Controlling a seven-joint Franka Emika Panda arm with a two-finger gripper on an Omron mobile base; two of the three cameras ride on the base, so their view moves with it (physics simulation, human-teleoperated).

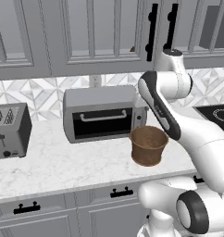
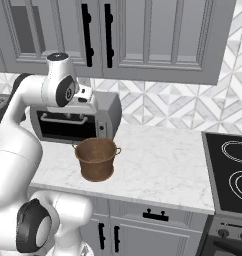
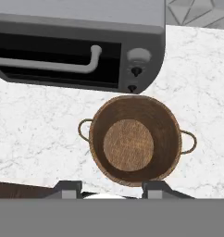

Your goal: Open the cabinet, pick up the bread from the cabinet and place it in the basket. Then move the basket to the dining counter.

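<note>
The basket [image 3: 134, 146] is being seen from above, standing on the marble surface [image 3: 40, 134] just before the toaster oven [image 3: 77, 46]. The gripper [image 3: 111, 189] is being cut off; whether something is pinched cannot be told. No writing is readable.

- The basket [image 3: 132, 146] below the gripper looked coarse, woven and brown, matt, with thin wiry side handles.
- The counter [image 1: 53, 166] under it was white marble, grey-veined, smooth.
- The toaster oven [image 1: 102, 113] just beyond the basket looked like matt grey metal, with dark glassy door and pale smooth handle.
- The cabinet [image 2: 158, 35] above was flat grey painted panelling, its bar handles [image 2: 109, 35] glossy black.
</note>
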